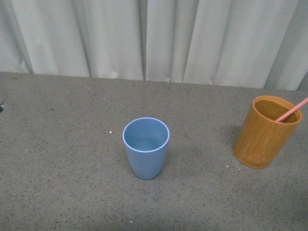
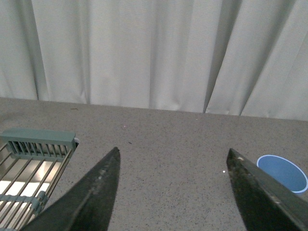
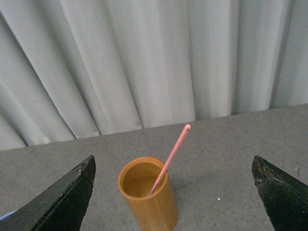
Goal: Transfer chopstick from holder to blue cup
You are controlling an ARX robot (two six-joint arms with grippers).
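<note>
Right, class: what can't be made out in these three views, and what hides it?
Front view: the chopstick has its tip cut off by the right edge.
Front and right wrist views: its lower end is hidden inside the holder.
Left wrist view: the blue cup has its body hidden behind a finger of the left gripper.

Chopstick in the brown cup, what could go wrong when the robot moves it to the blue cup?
1. The chopstick is thin and leans on the rim of the brown cup, so the wide-open right hand might close beside it and miss.
2. Pulling it out at a slant could drag on the rim and tip the brown cup.
3. It sticks out far above its cup, so dropped into the blue cup it might lean hard and topple that cup.
</note>
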